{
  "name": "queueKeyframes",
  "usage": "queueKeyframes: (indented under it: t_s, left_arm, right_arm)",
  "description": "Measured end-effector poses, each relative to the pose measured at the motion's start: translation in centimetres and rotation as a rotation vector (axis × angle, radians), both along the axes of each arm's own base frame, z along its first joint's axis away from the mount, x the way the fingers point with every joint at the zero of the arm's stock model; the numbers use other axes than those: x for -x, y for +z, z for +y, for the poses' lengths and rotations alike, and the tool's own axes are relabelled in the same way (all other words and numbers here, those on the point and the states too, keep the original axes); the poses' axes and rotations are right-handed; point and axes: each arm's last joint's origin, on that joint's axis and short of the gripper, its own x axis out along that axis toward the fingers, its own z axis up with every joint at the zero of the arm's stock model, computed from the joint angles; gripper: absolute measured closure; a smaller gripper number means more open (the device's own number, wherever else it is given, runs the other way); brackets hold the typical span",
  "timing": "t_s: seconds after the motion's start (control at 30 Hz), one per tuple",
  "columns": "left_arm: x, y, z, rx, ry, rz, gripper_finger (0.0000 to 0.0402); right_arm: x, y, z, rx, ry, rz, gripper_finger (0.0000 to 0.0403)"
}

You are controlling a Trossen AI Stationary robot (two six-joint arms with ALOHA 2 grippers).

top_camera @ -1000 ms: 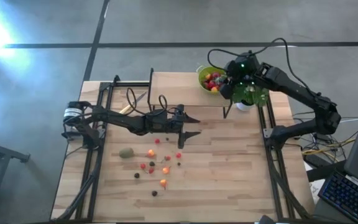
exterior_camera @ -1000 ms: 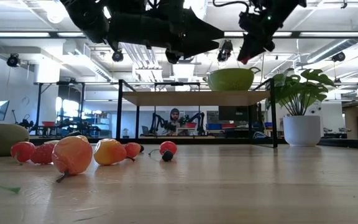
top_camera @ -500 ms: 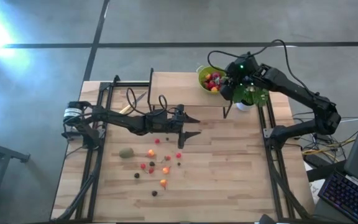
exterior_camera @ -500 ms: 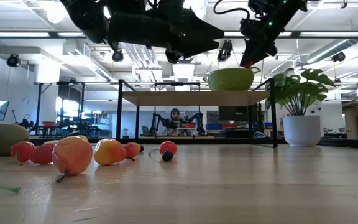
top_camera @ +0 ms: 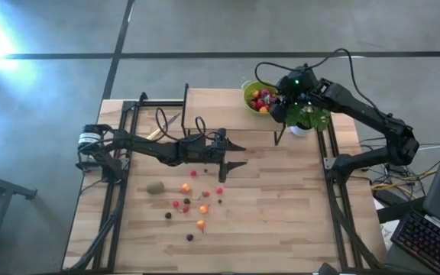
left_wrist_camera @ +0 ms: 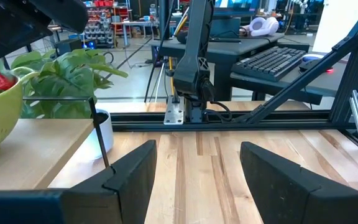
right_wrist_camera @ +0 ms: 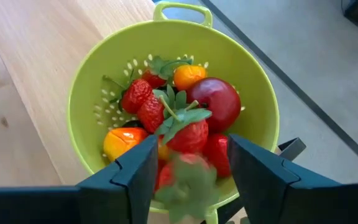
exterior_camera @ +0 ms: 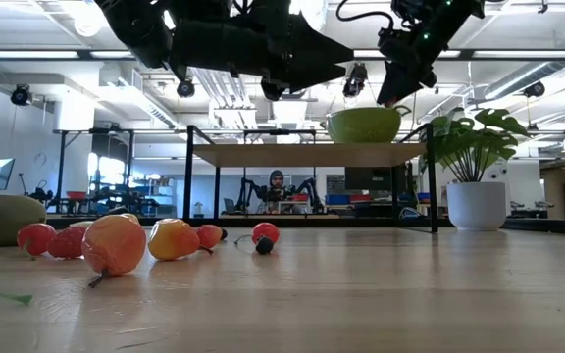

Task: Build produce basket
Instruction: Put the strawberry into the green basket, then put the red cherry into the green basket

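Observation:
The lime-green produce basket stands on a raised wooden shelf at the table's far right and holds strawberries, an orange fruit and a dark red one. My right gripper hangs open just above it, slanting down. A blurred strawberry shows loose between its fingers over the heap. My left gripper hovers open and level over the table's middle, holding nothing. More produce lies on the table: a kiwi and several small berries.
A potted plant stands on the table right beside the basket, under my right arm. Black frame rails run along the table's left and right sides. A yellow-handled knife lies at the far left.
My right gripper has stayed over the basket and opened. The red fruit seen at its fingertips in the low view has left them.

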Motion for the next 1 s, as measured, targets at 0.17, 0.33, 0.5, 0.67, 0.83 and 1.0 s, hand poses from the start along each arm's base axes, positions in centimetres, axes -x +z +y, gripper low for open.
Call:
queueKeyframes:
  t_s: [0.17, 0.33, 0.5, 0.67, 0.83, 1.0]
  left_arm:
    - [0.0, -0.1, 0.0, 0.000, 0.000, 0.011, 0.0163]
    - [0.1, -0.9, -0.1, -0.023, -0.025, 0.096, 0.0163]
    - [0.3, -1.6, -0.7, -0.072, -0.075, 0.175, 0.0163]
    - [0.5, -2.4, -1.8, -0.087, -0.112, 0.260, 0.0163]
    - [1.2, -3.9, -3.7, -0.166, -0.191, 0.425, 0.0163]
    - [1.7, -4.6, -4.8, -0.167, -0.225, 0.506, 0.0163]
  right_arm:
    - [0.0, 0.0, 0.0, 0.003, 0.002, -0.001, 0.0188]
    - [-0.1, 0.2, 0.3, 0.010, 0.017, -0.003, 0.0174]
    - [-0.5, 0.7, 1.8, 0.021, 0.073, -0.020, 0.0167]
    - [-1.1, 1.4, 4.2, 0.021, 0.150, -0.052, 0.0167]
    - [-1.9, 1.5, 7.1, -0.012, 0.245, -0.061, 0.0182]
    - [-2.9, 0.6, 9.9, -0.048, 0.344, -0.049, 0.0195]
